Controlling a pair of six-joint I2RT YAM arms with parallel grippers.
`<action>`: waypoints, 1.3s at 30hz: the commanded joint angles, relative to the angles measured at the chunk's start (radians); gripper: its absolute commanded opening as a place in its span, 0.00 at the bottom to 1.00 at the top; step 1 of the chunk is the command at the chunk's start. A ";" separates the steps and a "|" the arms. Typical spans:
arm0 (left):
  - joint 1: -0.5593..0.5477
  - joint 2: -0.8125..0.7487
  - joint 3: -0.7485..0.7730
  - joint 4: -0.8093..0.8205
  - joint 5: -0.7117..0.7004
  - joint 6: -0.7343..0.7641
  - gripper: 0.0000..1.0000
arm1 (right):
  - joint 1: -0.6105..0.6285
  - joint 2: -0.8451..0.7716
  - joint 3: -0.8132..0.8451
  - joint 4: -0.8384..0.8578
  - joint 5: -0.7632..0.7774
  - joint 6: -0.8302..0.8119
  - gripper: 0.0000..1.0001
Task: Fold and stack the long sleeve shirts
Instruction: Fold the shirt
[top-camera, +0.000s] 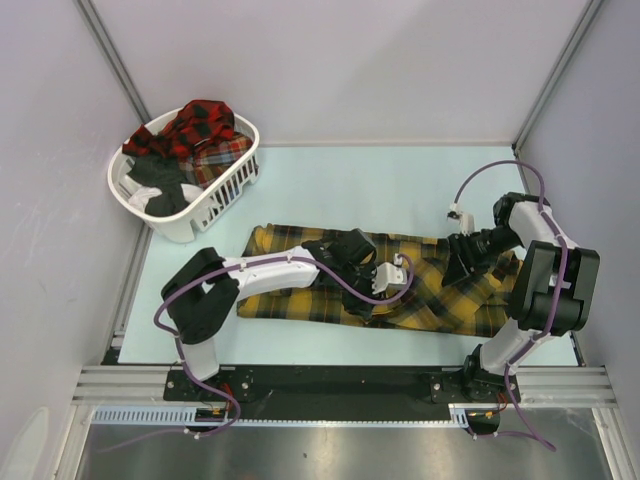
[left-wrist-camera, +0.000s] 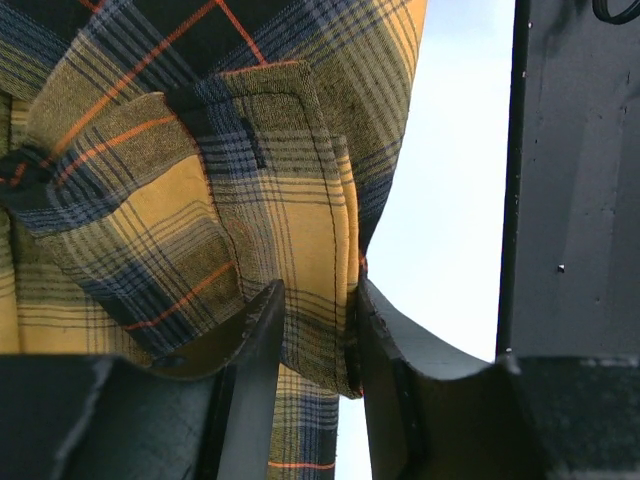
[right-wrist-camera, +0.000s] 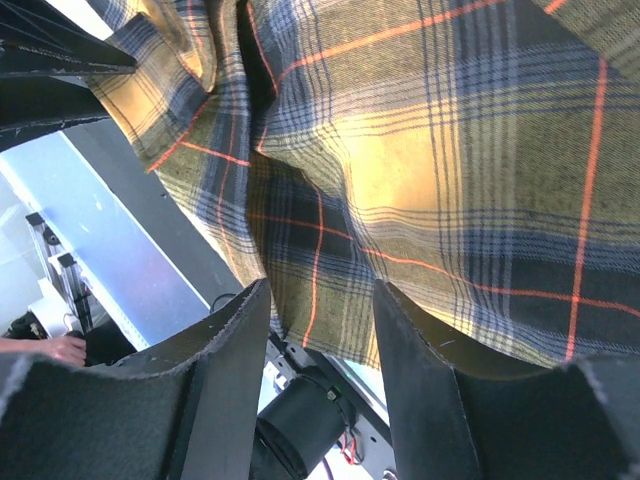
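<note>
Black fingers (left-wrist-camera: 255, 340) of the left gripper (left-wrist-camera: 318, 310) are filling the bottom of the left wrist view. A fold of the mustard-yellow plaid shirt (left-wrist-camera: 200, 210) is sitting in the gap between them, touching both inner faces; whether they are pinching it or letting it go cannot be told. In the right wrist view, the right gripper (right-wrist-camera: 320, 310) is part open at the same shirt, with the cloth showing between the tips of its fingers and spreading upward from them. Seen from above, the shirt is lying stretched out along the near edge of the pale blue table (top-camera: 380, 180), running from left of centre almost to the right edge. Both arms are bending over it: the left gripper is hanging over its middle and the right gripper is sitting at its right end. Near the far left corner a white laundry basket (top-camera: 215, 205) is standing, and red-and-black plaid shirts (top-camera: 200, 125) are lying heaped in it, rumpled and unfolded, well apart from the yellow one.
</note>
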 joint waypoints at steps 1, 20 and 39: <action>0.010 -0.017 0.023 -0.011 0.021 0.025 0.40 | -0.010 -0.042 -0.005 -0.003 0.009 -0.020 0.51; 0.433 -0.298 -0.035 0.030 0.241 -0.383 0.00 | 0.009 0.019 0.102 0.109 0.003 0.088 0.54; 0.754 -0.417 -0.397 0.360 0.194 -0.543 0.00 | 0.054 0.136 0.163 0.156 0.188 0.120 0.47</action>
